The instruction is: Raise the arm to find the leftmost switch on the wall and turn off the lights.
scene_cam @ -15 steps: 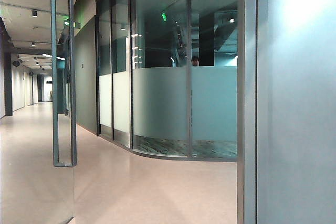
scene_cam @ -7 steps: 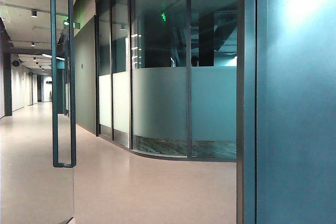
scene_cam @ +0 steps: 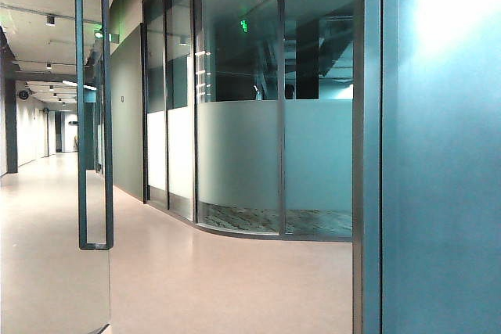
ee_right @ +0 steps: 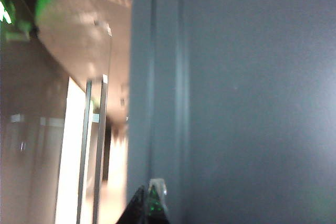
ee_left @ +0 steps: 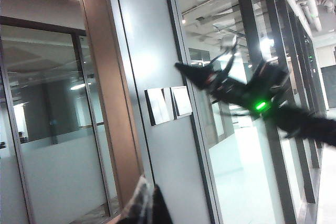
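Only blurred fingertips of the left hand (ee_left: pixel 147 205) show below the wall switch panel (ee_left: pixel 169 104); the right hand (ee_right: pixel 149 203) is likewise cropped against the wall (ee_right: pixel 252 103). Neither hand's opening can be judged.

You see only blurred tip of left gripper (ee_left: pixel 147 205), cut by frame edge; jaw state unreadable. Right gripper (ee_right: pixel 149 203) likewise cropped, blurred, jaw state unclear. Switch panel (ee_left: pixel 169 104) clear enough for you to separate two switch plates side by side. Exterior view shows you neither arm.
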